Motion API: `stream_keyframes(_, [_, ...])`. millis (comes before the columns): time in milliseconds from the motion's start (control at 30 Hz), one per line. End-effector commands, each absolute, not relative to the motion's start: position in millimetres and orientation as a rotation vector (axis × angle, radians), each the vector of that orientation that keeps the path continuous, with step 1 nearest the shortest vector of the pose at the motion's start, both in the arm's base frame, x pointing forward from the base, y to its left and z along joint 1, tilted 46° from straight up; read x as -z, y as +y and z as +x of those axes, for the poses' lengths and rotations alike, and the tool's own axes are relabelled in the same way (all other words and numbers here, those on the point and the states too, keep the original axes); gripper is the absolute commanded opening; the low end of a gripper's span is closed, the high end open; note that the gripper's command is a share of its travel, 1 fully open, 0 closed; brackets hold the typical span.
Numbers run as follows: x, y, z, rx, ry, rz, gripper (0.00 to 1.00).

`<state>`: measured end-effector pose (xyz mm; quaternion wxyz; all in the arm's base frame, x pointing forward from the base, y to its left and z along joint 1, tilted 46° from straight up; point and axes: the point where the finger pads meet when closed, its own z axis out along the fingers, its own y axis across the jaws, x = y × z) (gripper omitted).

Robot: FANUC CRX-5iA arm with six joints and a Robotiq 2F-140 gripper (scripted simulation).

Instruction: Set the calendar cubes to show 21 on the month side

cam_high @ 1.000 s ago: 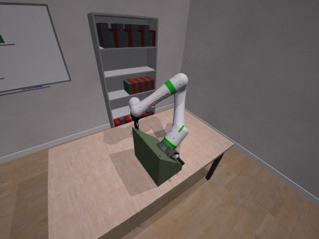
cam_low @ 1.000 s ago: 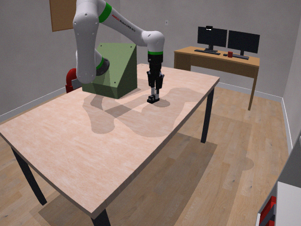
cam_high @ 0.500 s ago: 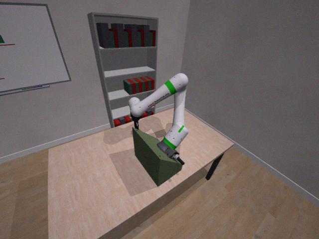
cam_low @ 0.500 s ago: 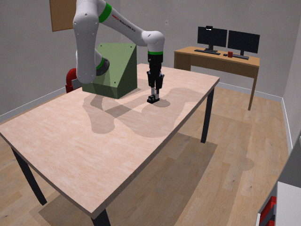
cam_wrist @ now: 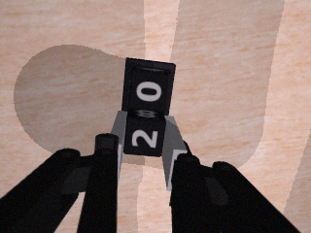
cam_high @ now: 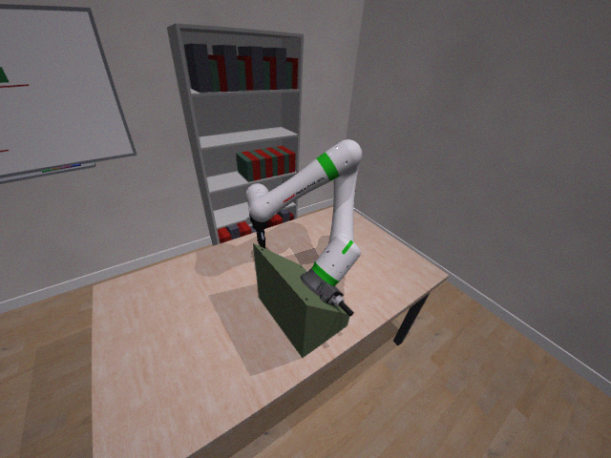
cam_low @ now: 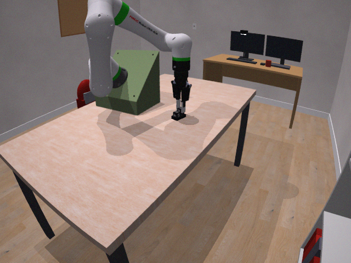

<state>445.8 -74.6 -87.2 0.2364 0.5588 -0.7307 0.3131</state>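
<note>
In the wrist view the small black calendar stands on the table, with two black cubes in a row in its dark tray (cam_wrist: 148,66). The near cube (cam_wrist: 142,138) shows a white 2 on top and the far cube (cam_wrist: 148,92) shows a white 0. My gripper (cam_wrist: 144,128) points straight down, and its grey finger pads press the two sides of the cube showing 2. In the exterior view the calendar (cam_low: 178,115) sits on the table under the gripper (cam_low: 180,108). In the top view the green block hides the calendar.
A large green wedge-shaped block (cam_low: 132,81) stands on the table just beside the calendar, at the arm's base. The table's far edge (cam_low: 226,119) is close by. A desk with monitors (cam_low: 255,68) and a bookshelf (cam_high: 242,128) stand off the table.
</note>
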Motion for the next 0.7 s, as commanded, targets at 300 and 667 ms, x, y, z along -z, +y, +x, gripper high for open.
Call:
stream_keyframes(300, [32,-17,446,-0.858,-2.004,1.532,0.16])
stream_keyframes(667, [27,-12,446,-0.858,-2.004,1.532,0.16])
